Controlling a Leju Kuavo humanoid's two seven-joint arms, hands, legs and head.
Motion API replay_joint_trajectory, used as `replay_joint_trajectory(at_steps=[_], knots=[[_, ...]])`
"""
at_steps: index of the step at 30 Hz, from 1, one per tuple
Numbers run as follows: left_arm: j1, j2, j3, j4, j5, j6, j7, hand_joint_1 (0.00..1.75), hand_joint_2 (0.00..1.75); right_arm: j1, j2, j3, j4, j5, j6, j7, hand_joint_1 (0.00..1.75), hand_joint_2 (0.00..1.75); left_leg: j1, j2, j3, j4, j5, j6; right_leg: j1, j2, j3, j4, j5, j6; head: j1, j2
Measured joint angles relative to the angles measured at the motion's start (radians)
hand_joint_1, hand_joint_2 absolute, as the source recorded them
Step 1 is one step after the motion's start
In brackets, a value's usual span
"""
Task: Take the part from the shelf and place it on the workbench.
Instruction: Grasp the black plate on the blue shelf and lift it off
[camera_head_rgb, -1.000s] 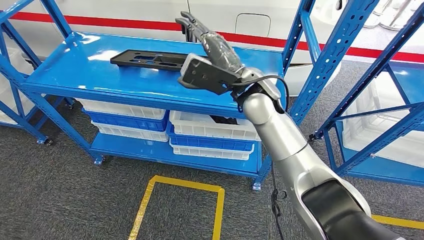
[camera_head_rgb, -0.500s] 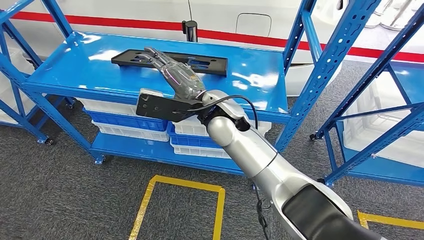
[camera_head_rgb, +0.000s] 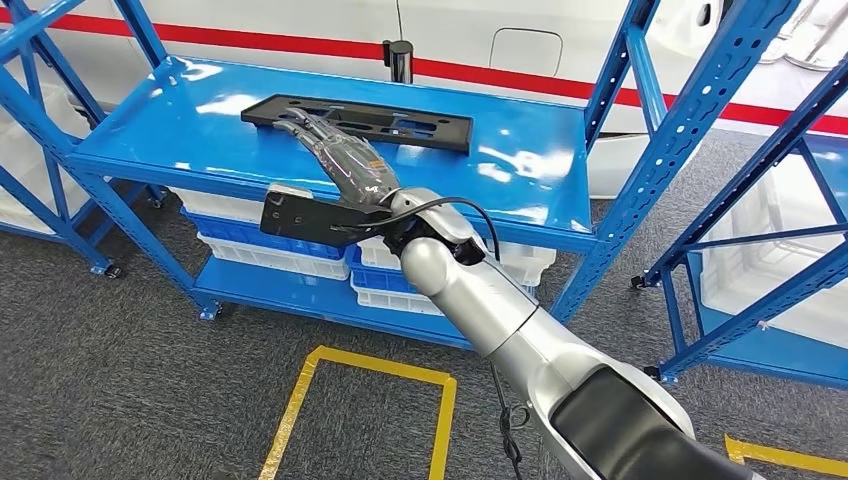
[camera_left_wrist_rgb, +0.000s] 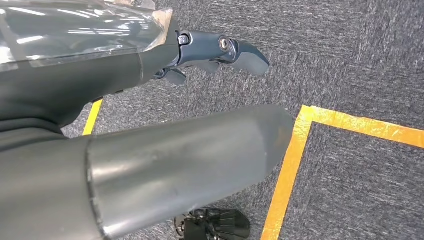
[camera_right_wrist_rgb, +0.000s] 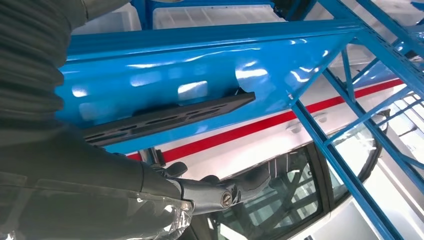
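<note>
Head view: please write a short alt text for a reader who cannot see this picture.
The robot's right hand reaches over a blue shelf, its fingers at the near edge of a flat black part lying there. White and blue bins sit below; yellow tape marks the grey carpet.

Flat black slotted part (camera_head_rgb: 362, 120) — long, lying flat on the blue shelf's (camera_head_rgb: 500, 190) top tier

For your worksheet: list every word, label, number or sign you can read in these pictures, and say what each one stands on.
None can be read.
The black part on the blue shelf shows cut-outs, no print.
The white bins bear no readable label.
The red stripe and the yellow floor tape are plain markings, no words.
</note>
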Motion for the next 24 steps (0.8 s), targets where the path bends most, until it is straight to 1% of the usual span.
replay_joint_trajectory(at_steps=[1, 2, 3, 4, 6, 7, 8, 10, 11, 12, 13, 14, 15, 16, 17, 18, 19, 21, 22, 23, 24], knots=[[0.0, 0.0, 0.0, 0.0, 0.0, 0.0, 0.001, 0.0, 0.0, -0.003, 0.002, -0.001, 0.005, 0.002, -0.002, -0.001, 0.0, 1.75, -0.001, -0.003, 0.0, 0.001, -0.003, -0.006, 0.001, 0.0, 0.023, -0.063, 0.029, -0.002, 0.0, 0.0], [-0.001, 0.0, 0.0, 0.0, 0.002, 0.001, 0.002, 0.0, 0.0, -0.006, 0.005, -0.002, 0.012, 0.004, -0.004, -0.003, 0.0, 1.75, -0.003, -0.005, -0.002, 0.002, -0.005, -0.011, 0.002, 0.001, 0.035, -0.098, 0.043, -0.01, 0.0, 0.0], [-0.001, 0.0, 0.001, 0.0, 0.004, 0.002, 0.002, 0.0, 0.0, -0.011, 0.008, -0.003, 0.021, 0.007, -0.006, -0.005, 0.0, 1.75, -0.003, -0.006, -0.006, 0.003, -0.006, -0.017, 0.004, 0.002, 0.039, -0.11, 0.046, -0.021, -0.001, 0.0], [-0.001, 0.0, 0.001, 0.0, 0.006, 0.002, 0.002, 0.0, 0.0, -0.016, 0.012, -0.004, 0.03, 0.01, -0.008, -0.008, 0.0, 1.75, -0.002, -0.006, -0.008, 0.003, -0.007, -0.023, 0.006, 0.003, 0.037, -0.112, 0.046, -0.033, -0.001, 0.0], [-0.002, 0.001, 0.001, 0.0, 0.009, 0.003, 0.002, 0.0, 0.0, -0.031, 0.021, -0.008, 0.045, 0.015, -0.009, -0.013, 0.0, 1.75, 0.004, -0.003, -0.016, 0.013, -0.017, -0.036, 0.0, 0.004, 0.039, -0.116, 0.046, -0.055, -0.002, 0.0], [-0.003, 0.001, 0.001, 0.0, 0.009, 0.003, 0.002, 0.0, 0.0, -0.04, 0.025, -0.012, 0.052, 0.016, -0.009, -0.015, 0.0, 1.75, 0.006, -0.001, -0.029, 0.04, -0.032, -0.042, -0.004, 0.005, 0.042, -0.119, 0.045, -0.064, -0.004, 0.0], [-0.003, 0.002, 0.001, 0.0, 0.01, 0.003, 0.001, 0.0, 0.0, -0.05, 0.029, -0.016, 0.058, 0.016, -0.009, -0.017, 0.0, 1.75, 0.008, 0.0, -0.054, 0.088, -0.054, -0.047, -0.006, 0.005, 0.047, -0.121, 0.044, -0.073, -0.005, 0.0], [-0.002, 0.002, 0.002, 0.0, 0.017, 0.003, 0.001, 0.0, 0.0, -0.064, 0.033, -0.023, 0.072, 0.015, -0.008, -0.022, 0.0, 1.75, 0.011, 0.003, -0.133, 0.229, -0.105, -0.056, -0.004, 0.004, 0.051, -0.121, 0.039, -0.083, -0.006, 0.0], [0.0, 0.002, 0.003, 0.0, 0.021, 0.004, 0.0, 0.0, 0.0, -0.067, 0.033, -0.026, 0.079, 0.014, -0.006, -0.026, 0.0, 1.75, 0.013, 0.003, -0.169, 0.284, -0.115, -0.06, -0.003, 0.004, 0.053, -0.12, 0.037, -0.086, -0.006, 0.0], [0.003, 0.003, 0.005, 0.0, 0.025, 0.004, -0.002, 0.0, 0.0, -0.07, 0.034, -0.029, 0.085, 0.011, -0.002, -0.03, 0.0, 1.75, 0.015, 0.004, -0.191, 0.307, -0.107, -0.063, -0.002, 0.004, 0.055, -0.12, 0.035, -0.088, -0.006, 0.0], [0.005, 0.005, 0.007, 0.0, 0.028, 0.005, -0.004, 0.0, 0.0, -0.074, 0.034, -0.032, 0.092, 0.007, 0.001, -0.036, 0.0, 1.75, 0.018, 0.005, -0.192, 0.287, -0.079, -0.064, -0.002, 0.004, 0.058, -0.12, 0.033, -0.089, -0.006, 0.0], [0.007, 0.007, 0.009, 0.0, 0.03, 0.006, -0.006, 0.0, 0.0, -0.08, 0.034, -0.034, 0.099, 0.003, 0.004, -0.043, 0.0, 1.75, 0.021, 0.008, -0.173, 0.228, -0.036, -0.065, -0.003, 0.005, 0.061, -0.119, 0.03, -0.087, -0.006, 0.0], [0.008, 0.008, 0.01, 0.0, 0.031, 0.006, -0.009, 0.0, 0.0, -0.088, 0.035, -0.037, 0.106, -0.001, 0.006, -0.049, 0.0, 1.75, 0.024, 0.011, -0.146, 0.157, 0.005, -0.066, -0.002, 0.005, 0.065, -0.118, 0.026, -0.084, -0.006, 0.0], [0.008, 0.01, 0.011, 0.0, 0.032, 0.006, -0.011, 0.0, 0.0, -0.098, 0.036, -0.041, 0.114, -0.004, 0.007, -0.056, 0.0, 1.75, 0.025, 0.014, -0.116, 0.092, 0.032, -0.065, 0.002, 0.006, 0.065, -0.115, 0.022, -0.079, -0.007, 0.0], [0.007, 0.01, 0.011, 0.0, 0.033, 0.006, -0.012, 0.0, 0.0, -0.106, 0.037, -0.044, 0.121, -0.006, 0.008, -0.061, 0.0, 1.75, 0.025, 0.015, -0.096, 0.049, 0.046, -0.063, 0.005, 0.007, 0.065, -0.113, 0.019, -0.074, -0.006, 0.0], [0.007, 0.01, 0.011, 0.0, 0.034, 0.006, -0.013, 0.0, 0.0, -0.111, 0.037, -0.046, 0.127, -0.007, 0.009, -0.064, 0.0, 1.75, 0.023, 0.015, -0.087, 0.031, 0.046, -0.06, 0.009, 0.007, 0.063, -0.112, 0.017, -0.07, -0.006, 0.0], [0.007, 0.01, 0.012, 0.0, 0.035, 0.006, -0.014, 0.0, 0.0, -0.114, 0.038, -0.048, 0.132, -0.008, 0.009, -0.067, 0.0, 1.75, 0.02, 0.013, -0.084, 0.027, 0.043, -0.056, 0.011, 0.006, 0.062, -0.112, 0.017, -0.067, -0.006, 0.0], [0.009, 0.01, 0.012, 0.001, 0.038, 0.006, -0.014, 0.0, 0.0, -0.116, 0.04, -0.05, 0.14, -0.009, 0.009, -0.071, 0.0, 1.75, 0.018, 0.01, -0.085, 0.027, 0.044, -0.045, 0.012, 0.005, 0.061, -0.117, 0.017, -0.06, -0.006, 0.0], [0.009, 0.011, 0.013, 0.0, 0.039, 0.006, -0.014, 0.0, 0.0, -0.118, 0.041, -0.052, 0.144, -0.01, 0.008, -0.074, 0.0, 1.75, 0.017, 0.009, -0.083, 0.023, 0.046, -0.038, 0.011, 0.004, 0.059, -0.111, 0.013, -0.056, -0.006, 0.0], [0.009, 0.011, 0.014, 0.0, 0.04, 0.006, -0.014, 0.0, 0.0, -0.121, 0.042, -0.054, 0.148, -0.011, 0.008, -0.075, 0.0, 1.75, 0.017, 0.008, -0.079, 0.018, 0.048, -0.03, 0.01, 0.004, 0.047, -0.089, 0.002, -0.054, -0.006, 0.0], [0.009, 0.011, 0.014, 0.0, 0.04, 0.006, -0.014, 0.0, 0.0, -0.124, 0.043, -0.055, 0.152, -0.011, 0.007, -0.077, 0.0, 1.75, 0.017, 0.008, -0.075, 0.014, 0.048, -0.023, 0.009, 0.004, 0.025, -0.045, -0.015, -0.054, -0.005, 0.0]])
